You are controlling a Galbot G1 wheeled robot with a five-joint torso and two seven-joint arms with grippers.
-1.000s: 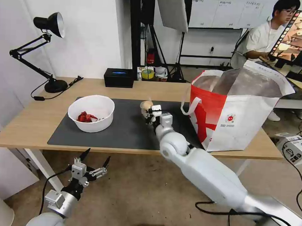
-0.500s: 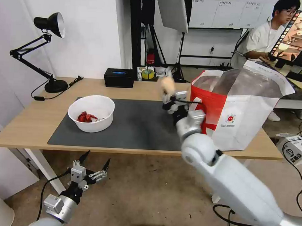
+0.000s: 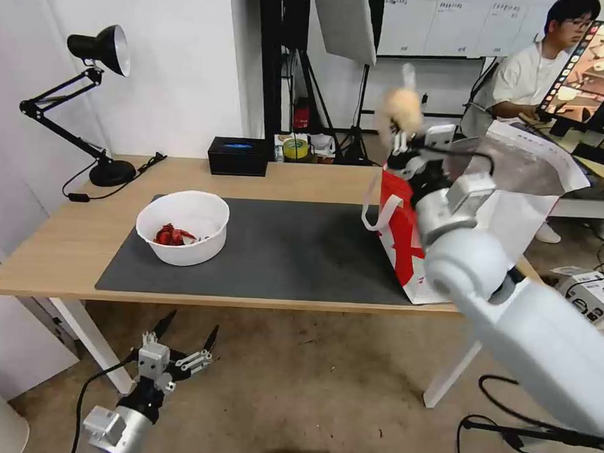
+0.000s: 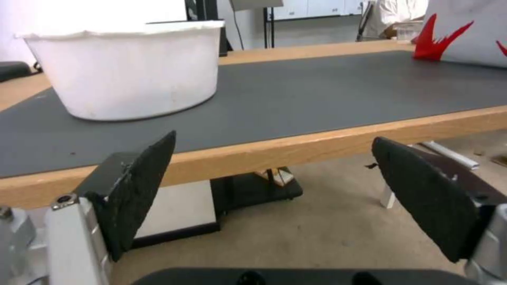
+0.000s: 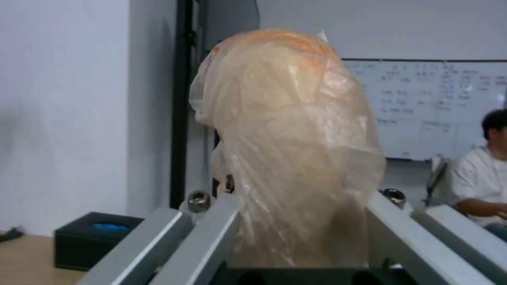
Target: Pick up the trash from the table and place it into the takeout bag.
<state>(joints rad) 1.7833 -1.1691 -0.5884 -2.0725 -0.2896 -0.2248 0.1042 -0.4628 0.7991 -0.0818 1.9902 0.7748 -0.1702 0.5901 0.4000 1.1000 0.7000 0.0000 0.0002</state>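
Left end effector [image 3: 177,344]: parked low, below the front edge of the bench and nearer than the bag; fingers [image 4: 140,190] spread wide apart, nothing between them.
Bench [image 3: 40,258]: light wood, with a dark mat [image 3: 280,259] reaching up to the bag's base.
Bowl [image 3: 182,226]: white, round, red scraps inside; on the mat, well apart from the bag, toward the robot's left. Judged stiff and light; the rim looks the natural place to take hold, kept level so the scraps stay in.
Bag [image 3: 408,231]: white and red, foil-lined, mouth standing open, loop handle [image 3: 376,213] hanging on the side that faces the bowl.
Right arm: stretched forward and raised, wrist angled up in front of the bag.
Right end effector [image 3: 404,139]: just above the bag's near rim, clamped on the ball.
Ball [image 3: 399,109]: beige, wrapped in thin crinkled film; lifted off the bench, at the bag's open mouth. Judged soft, light and slippery-skinned; a hold low across its body, as now, suits it, with light pressure.
Black box [image 3: 238,155]: at the bench's far edge, beyond the bowl, away from the bag.
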